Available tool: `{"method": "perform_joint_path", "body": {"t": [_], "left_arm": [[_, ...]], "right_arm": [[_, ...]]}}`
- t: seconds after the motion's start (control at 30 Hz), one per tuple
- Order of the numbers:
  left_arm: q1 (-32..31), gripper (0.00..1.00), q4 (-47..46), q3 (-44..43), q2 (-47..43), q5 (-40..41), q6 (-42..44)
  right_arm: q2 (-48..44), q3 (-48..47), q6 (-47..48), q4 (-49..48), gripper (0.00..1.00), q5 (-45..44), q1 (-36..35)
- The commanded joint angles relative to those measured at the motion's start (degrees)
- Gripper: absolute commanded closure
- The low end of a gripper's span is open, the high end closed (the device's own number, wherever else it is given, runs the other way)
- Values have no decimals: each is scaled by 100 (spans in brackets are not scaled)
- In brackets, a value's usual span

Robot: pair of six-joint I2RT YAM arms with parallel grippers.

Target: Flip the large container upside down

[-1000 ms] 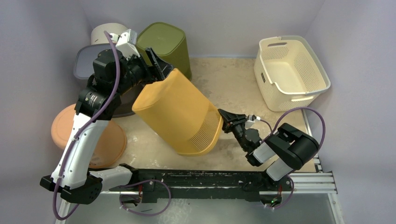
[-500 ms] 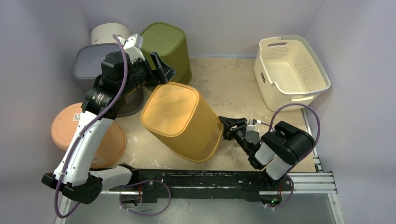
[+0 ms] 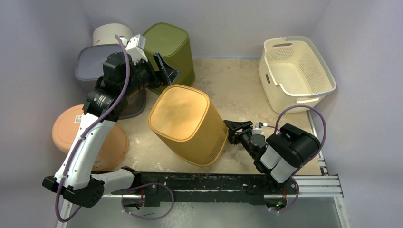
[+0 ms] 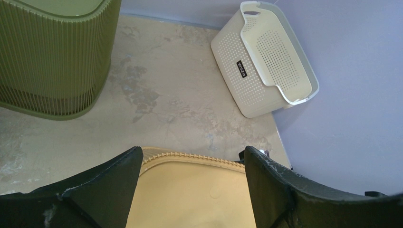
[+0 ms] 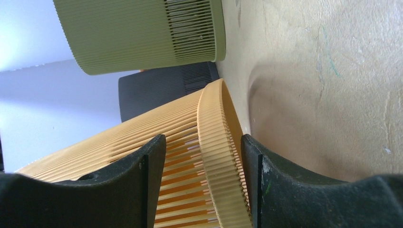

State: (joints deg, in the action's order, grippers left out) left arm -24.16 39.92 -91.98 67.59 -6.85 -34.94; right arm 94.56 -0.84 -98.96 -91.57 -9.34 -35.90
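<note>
The large container [image 3: 185, 121], a yellow ribbed bin, is still tilted mouth down, with its flat base facing mostly up and its rim off the table on my right gripper's side. My left gripper [image 3: 166, 71] hovers open behind and above it, touching nothing; in the left wrist view the yellow base [image 4: 190, 194] shows below the left gripper [image 4: 192, 151]. My right gripper [image 3: 236, 130] is open at the bin's lower right side. In the right wrist view the bin's rim band [image 5: 214, 142] runs between the spread fingers of the right gripper [image 5: 202, 137], with a gap on each side.
An upturned green bin [image 3: 168, 45] stands at the back, close to my left gripper. A grey bin [image 3: 95, 59], a white tub [image 3: 109, 33] and an orange bowl [image 3: 90, 137] crowd the left. A cream basket [image 3: 294, 71] stands at the back right.
The yellow bin has tipped further towards its mouth but is not yet flat. My right gripper has opened and let go of its rim. The bin tipped away from the left gripper.
</note>
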Motion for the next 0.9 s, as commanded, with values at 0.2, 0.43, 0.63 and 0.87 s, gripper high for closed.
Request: {"method": "perform_joint_path", "body": {"t": [0.2, 0.43, 0.63, 0.87], "left_arm": [[-21, 24, -219, 10, -73, -57, -71], [-20, 24, -143, 76, -18, -48, -41], [-26, 24, -87, 34, 50, -85, -7], [-19, 24, -61, -91, 105, -139, -12]], "right_arm": [[300, 18, 723, -2267, 37, 443, 319], [1148, -243, 919, -2425, 36, 776, 536], [1516, -595, 1155, -2375, 34, 1020, 683], [1147, -1028, 1467, -1999, 32, 1429, 1092]]}}
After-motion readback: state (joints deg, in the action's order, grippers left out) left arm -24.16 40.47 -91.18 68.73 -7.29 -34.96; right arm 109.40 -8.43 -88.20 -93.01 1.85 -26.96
